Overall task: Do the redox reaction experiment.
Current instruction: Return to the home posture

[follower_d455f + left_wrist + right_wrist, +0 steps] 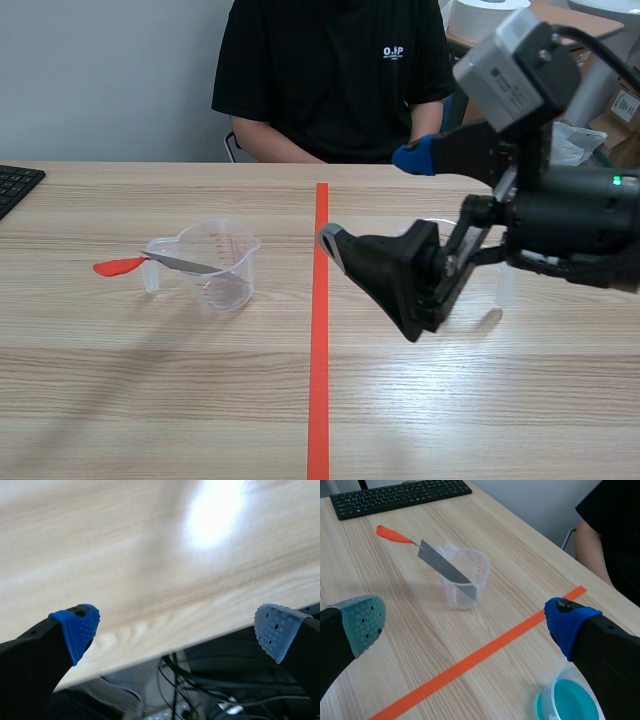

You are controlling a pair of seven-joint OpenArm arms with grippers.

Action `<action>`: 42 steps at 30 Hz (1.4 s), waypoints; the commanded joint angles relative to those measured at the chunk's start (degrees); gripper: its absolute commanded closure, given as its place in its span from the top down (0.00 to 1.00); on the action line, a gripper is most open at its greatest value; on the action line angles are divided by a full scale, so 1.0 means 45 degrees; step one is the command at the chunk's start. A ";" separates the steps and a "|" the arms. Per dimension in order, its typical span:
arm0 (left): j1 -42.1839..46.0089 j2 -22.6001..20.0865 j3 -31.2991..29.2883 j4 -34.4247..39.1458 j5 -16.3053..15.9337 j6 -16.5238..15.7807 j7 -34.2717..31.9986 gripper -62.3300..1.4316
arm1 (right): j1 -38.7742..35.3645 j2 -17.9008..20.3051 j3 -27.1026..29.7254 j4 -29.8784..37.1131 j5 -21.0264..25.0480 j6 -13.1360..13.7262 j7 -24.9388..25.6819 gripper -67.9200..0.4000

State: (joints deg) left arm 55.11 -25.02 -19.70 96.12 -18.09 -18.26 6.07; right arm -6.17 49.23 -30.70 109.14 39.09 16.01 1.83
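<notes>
Right wrist view: right jaws are hovering wide open, empty, above the blue-liquid cup (568, 702); left jaws are gaping empty too. Metal strip (445, 566) is leaning in the clear beaker (452, 592), pouring seemingly pending.

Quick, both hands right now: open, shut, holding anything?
Left hand: open, holding nothing.
Right hand: open, holding nothing.
</notes>
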 commanded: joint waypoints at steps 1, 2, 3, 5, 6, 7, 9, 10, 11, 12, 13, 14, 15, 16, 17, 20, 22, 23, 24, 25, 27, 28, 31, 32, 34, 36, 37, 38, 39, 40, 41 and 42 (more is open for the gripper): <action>-0.0418 -0.0029 -0.0044 0.0423 -0.0005 -0.0044 0.0126 1.00 | -0.0491 0.0384 0.0559 0.0408 0.0136 -0.0097 0.0442 1.00; -0.0636 -0.0029 -0.0112 0.0617 0.0039 -0.0136 0.0306 1.00 | -0.0981 0.0593 0.0884 0.0631 0.0136 -0.0151 0.0597 1.00; -0.0831 -0.0029 -0.0170 0.0801 0.0112 -0.0175 0.0393 1.00 | -0.1443 0.0763 0.1205 0.0850 0.0141 -0.0272 0.0748 1.00; -0.1219 -0.0024 -0.0330 0.1141 0.0248 -0.0223 0.0427 1.00 | -0.2336 0.0962 0.1899 0.1292 0.0141 -0.0379 0.0928 1.00; -0.1413 -0.0019 -0.0427 0.1311 0.0272 -0.0228 0.0423 1.00 | -0.2764 0.1020 0.2263 0.1540 0.0141 -0.0379 0.0918 1.00; -0.1574 -0.0015 -0.0534 0.1477 0.0272 -0.0228 0.0423 1.00 | -0.3177 0.1044 0.2613 0.1778 0.0131 -0.0379 0.0908 1.00; -0.1914 -0.0010 -0.0695 0.1812 0.0267 -0.0291 0.0350 1.00 | -0.3993 0.1088 0.3327 0.2220 0.0136 -0.0379 0.0913 1.00; -0.2069 0.0019 -0.0777 0.1957 0.0277 -0.0340 0.0257 1.00 | -0.4371 0.1088 0.3667 0.2429 0.0136 -0.0379 0.0913 1.00; -0.2229 0.0053 -0.0845 0.2108 0.0272 -0.0427 0.0199 1.00 | -0.4726 0.1088 0.3978 0.2628 0.0141 -0.0379 0.0913 1.00; -0.2390 0.0049 -0.0869 0.2254 0.0272 -0.0525 0.0146 1.00 | -0.5042 0.1088 0.4245 0.2827 0.0136 -0.0418 0.0913 1.00; -0.2550 0.0049 -0.0879 0.2385 0.0277 -0.0559 0.0015 1.00 | -0.5323 0.1088 0.4454 0.3011 0.0136 -0.0525 0.0913 1.00; -0.2701 0.0044 -0.0879 0.2511 0.0321 -0.0559 -0.0219 1.00 | -0.5595 0.1088 0.4629 0.3196 0.0131 -0.0670 0.0913 1.00; -0.2807 0.0044 -0.0879 0.2633 0.0403 -0.0559 -0.0510 1.00 | -0.5838 0.1098 0.4765 0.3351 0.0126 -0.0719 0.0913 1.00; -0.2919 0.0044 -0.0879 0.2744 0.0515 -0.0568 -0.0840 1.00 | -0.6081 0.1132 0.4867 0.3487 0.0126 -0.0719 0.0913 1.00; -0.2987 0.0039 -0.0879 0.2856 0.0617 -0.0573 -0.1166 1.00 | -0.6334 0.1180 0.4935 0.3619 0.0126 -0.0772 0.0918 1.00; -0.3099 -0.0131 -0.0850 0.3181 0.0656 -0.0928 -0.1880 1.00 | -0.6883 0.1195 0.5003 0.3876 -0.0029 -0.1039 0.0918 1.00; -0.3157 -0.0554 -0.0539 0.3317 0.0651 -0.1030 -0.2050 1.00 | -0.6926 0.1190 0.4998 0.3881 -0.0019 -0.1039 0.0889 1.00; -0.3157 -0.0855 -0.0306 0.3347 0.0641 -0.1030 -0.2079 1.00 | -0.6917 0.1190 0.5003 0.3881 -0.0019 -0.1098 0.0865 1.00; -0.3157 -0.1185 -0.0039 0.3347 0.0617 -0.1030 -0.2127 1.00 | -0.6917 0.1190 0.5003 0.3881 -0.0029 -0.1224 0.0865 1.00; -0.3162 -0.1506 0.0233 0.3347 0.0597 -0.1005 -0.2166 1.00 | -0.6917 0.1195 0.5003 0.3881 -0.0029 -0.1355 0.0865 1.00; -0.3186 -0.1991 0.0714 0.3347 0.0447 -0.0874 -0.2259 1.00 | -0.6917 0.1190 0.5003 0.3876 -0.0092 -0.1515 0.0865 1.00; -0.3196 -0.2157 0.0884 0.3347 0.0296 -0.0821 -0.2317 1.00 | -0.6917 0.1190 0.5003 0.3876 -0.0146 -0.1515 0.0860 1.00; -0.3492 -0.2239 0.1122 0.3332 0.0204 -0.0738 -0.2390 1.00 | -0.6917 0.1190 0.5003 0.3876 -0.0321 -0.1515 0.0860 1.00; -0.3628 -0.2195 0.1175 0.3322 0.0204 -0.0743 -0.2380 1.00 | -0.6917 0.1190 0.5003 0.3876 -0.0330 -0.1515 0.0855 1.00; -0.3827 -0.2161 0.1297 0.3322 0.0204 -0.0748 -0.2385 1.00 | -0.6917 0.1190 0.5003 0.3876 -0.0350 -0.1515 0.0806 1.00; -0.3983 -0.2161 0.1379 0.3322 0.0204 -0.0792 -0.2409 1.00 | -0.6917 0.1190 0.5003 0.3876 -0.0359 -0.1515 0.0758 1.00; -0.4002 -0.2137 0.1389 0.3322 0.0204 -0.0792 -0.2409 1.00 | -0.6917 0.1190 0.5003 0.3876 -0.0359 -0.1515 0.0758 1.00; -0.4007 -0.2074 0.1389 0.3322 0.0204 -0.0792 -0.2501 1.00 | -0.6917 0.1190 0.5003 0.3876 -0.0364 -0.1515 0.0758 1.00; -0.4007 -0.2006 0.1389 0.3322 0.0204 -0.0792 -0.2579 1.00 | -0.6917 0.1190 0.5003 0.3876 -0.0374 -0.1515 0.0675 1.00; -0.4002 -0.1957 0.1389 0.3322 0.0204 -0.0797 -0.2599 1.00 | -0.6917 0.1190 0.5003 0.3876 -0.0408 -0.1515 0.0661 1.00; -0.4002 -0.1899 0.1389 0.3322 0.0204 -0.0806 -0.2599 1.00 | -0.6917 0.1190 0.5003 0.3876 -0.0413 -0.1515 0.0661 1.00; -0.4002 -0.1807 0.1389 0.3322 0.0204 -0.0806 -0.2594 1.00 | -0.6917 0.1190 0.5003 0.3876 -0.0461 -0.1515 0.0568 1.00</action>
State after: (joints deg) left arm 36.97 -33.91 -13.52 110.45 -16.56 -21.74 -4.86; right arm -37.98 54.00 -8.34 126.32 37.28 9.41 3.64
